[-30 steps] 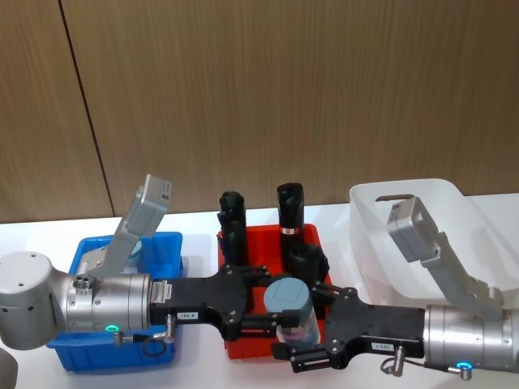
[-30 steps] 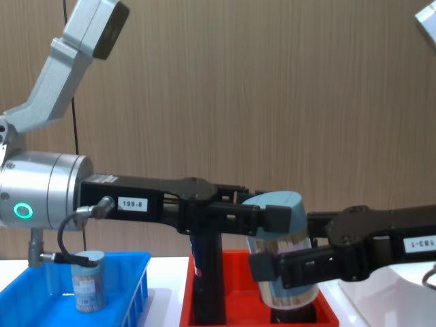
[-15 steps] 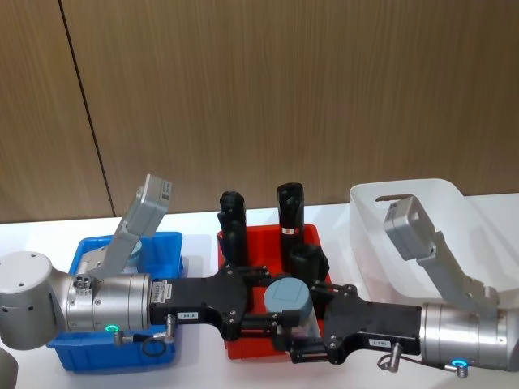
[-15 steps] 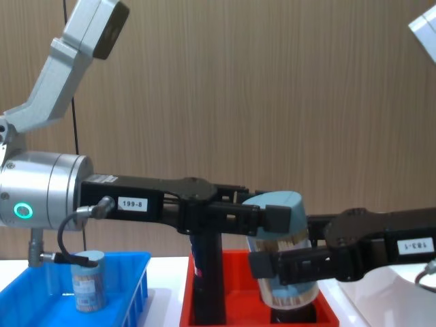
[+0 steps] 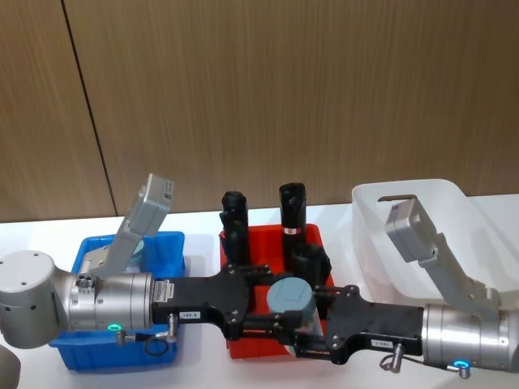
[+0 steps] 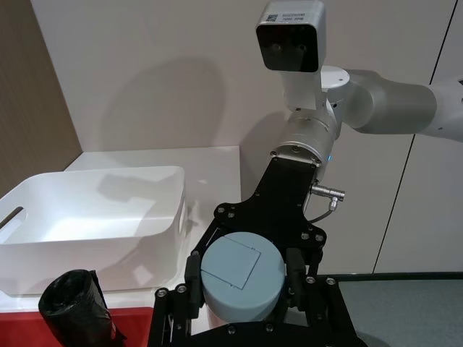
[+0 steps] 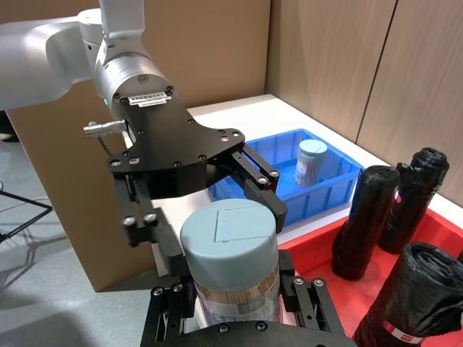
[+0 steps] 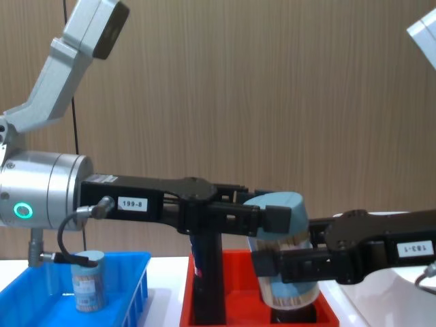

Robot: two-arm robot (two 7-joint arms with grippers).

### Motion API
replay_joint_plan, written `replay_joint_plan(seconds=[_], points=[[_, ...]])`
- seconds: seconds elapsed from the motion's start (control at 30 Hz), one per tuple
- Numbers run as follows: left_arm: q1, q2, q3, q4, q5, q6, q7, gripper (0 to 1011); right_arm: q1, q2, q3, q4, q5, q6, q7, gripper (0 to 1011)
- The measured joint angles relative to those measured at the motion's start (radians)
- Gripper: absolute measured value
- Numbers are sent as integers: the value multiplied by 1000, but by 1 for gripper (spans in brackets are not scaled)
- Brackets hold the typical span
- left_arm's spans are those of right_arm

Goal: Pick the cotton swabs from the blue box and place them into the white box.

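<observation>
Clamping cotton swabs jar (image 7: 228, 249) lid: left pincer (image 6: 242, 267); right pincer (image 7: 230, 300) flanks body, contact hidden, grasp cannot tell.

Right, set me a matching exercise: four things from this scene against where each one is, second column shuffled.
Things
1. raised cotton swab jar
2. other cotton swab jar
3. black rolls
4. white box

Places
A. standing in the red tray
B. on the robot's right, beside the red tray
C. in the air between the left gripper and right gripper
D. standing in the blue box

Pairs: 1-C, 2-D, 3-A, 4-B
</observation>
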Motion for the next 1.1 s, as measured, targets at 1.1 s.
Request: replay_joint_plan(seconds=[1.1], points=[[0, 0, 0, 0, 0, 0, -1, 1004, -14, 66, 42, 16, 87, -45, -86, 648]])
